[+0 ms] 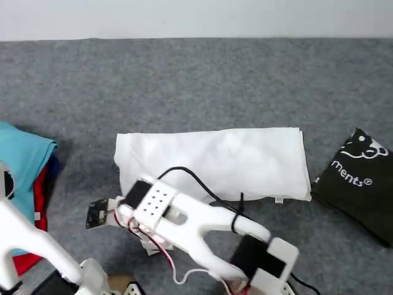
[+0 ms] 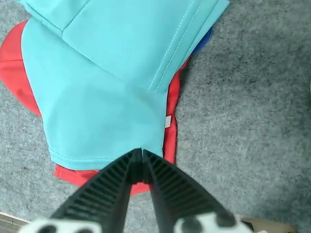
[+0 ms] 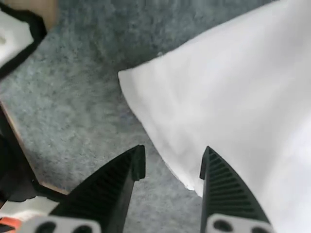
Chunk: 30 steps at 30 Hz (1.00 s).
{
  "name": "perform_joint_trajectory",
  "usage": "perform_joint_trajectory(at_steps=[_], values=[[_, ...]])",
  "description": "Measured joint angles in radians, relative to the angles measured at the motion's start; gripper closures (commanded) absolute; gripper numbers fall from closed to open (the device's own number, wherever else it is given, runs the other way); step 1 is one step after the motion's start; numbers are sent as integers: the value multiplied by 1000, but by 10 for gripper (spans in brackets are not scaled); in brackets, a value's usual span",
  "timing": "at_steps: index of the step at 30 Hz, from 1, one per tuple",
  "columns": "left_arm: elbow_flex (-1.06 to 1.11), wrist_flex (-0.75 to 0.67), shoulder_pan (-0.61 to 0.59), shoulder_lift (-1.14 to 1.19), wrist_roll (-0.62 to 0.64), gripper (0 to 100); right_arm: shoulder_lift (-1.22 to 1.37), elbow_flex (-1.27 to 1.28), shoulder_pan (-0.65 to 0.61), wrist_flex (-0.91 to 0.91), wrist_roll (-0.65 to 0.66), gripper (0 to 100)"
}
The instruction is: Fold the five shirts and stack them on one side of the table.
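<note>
Mid-fold at the grey table (image 1: 202, 80): a white shirt (image 1: 215, 163), already folded into a long band, lies in the centre of the overhead frame with its long axis running left to right. A small tag shows on its lower edge near the right end. Which end holds the collar cannot be told.

The right arm (image 1: 184, 221) reaches in from the bottom of the frame to the band's lower left corner. Its claw (image 3: 173, 153) is partly open and holds nothing. One finger (image 3: 221, 184) hangs over the cloth and the other over bare table, so the shirt's edge passes between them.

The left claw (image 2: 142, 155) is pinched shut with nothing seen between its jaws. It hovers at the hem of a teal shirt (image 1: 21, 153), which tops a pile at the left edge of the frame. A red shirt (image 1: 40, 190) and a sliver of blue shirt (image 1: 54, 166) lie beneath it. A black shirt (image 1: 359, 181) waits at the right edge, well apart from the pile.

The right arm is plainly the nearer to the white shirt, whose left short end sits at its claw. The coming move likely turns on that: closing on this corner and carrying it along the long axis toward the right end
</note>
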Motion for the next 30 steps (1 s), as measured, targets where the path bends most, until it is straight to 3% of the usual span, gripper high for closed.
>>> perform_joint_trajectory(at_steps=[12, 22, 30], values=[[0, 0, 0, 0, 0, 994, -173, 341, 0, -292, 0, 802], [2, 0, 0, 0, 0, 994, -112, 348, 48, -365, 95, 806], [54, 0, 0, -3, 0, 994, -84, 322, 77, -374, 149, 990]])
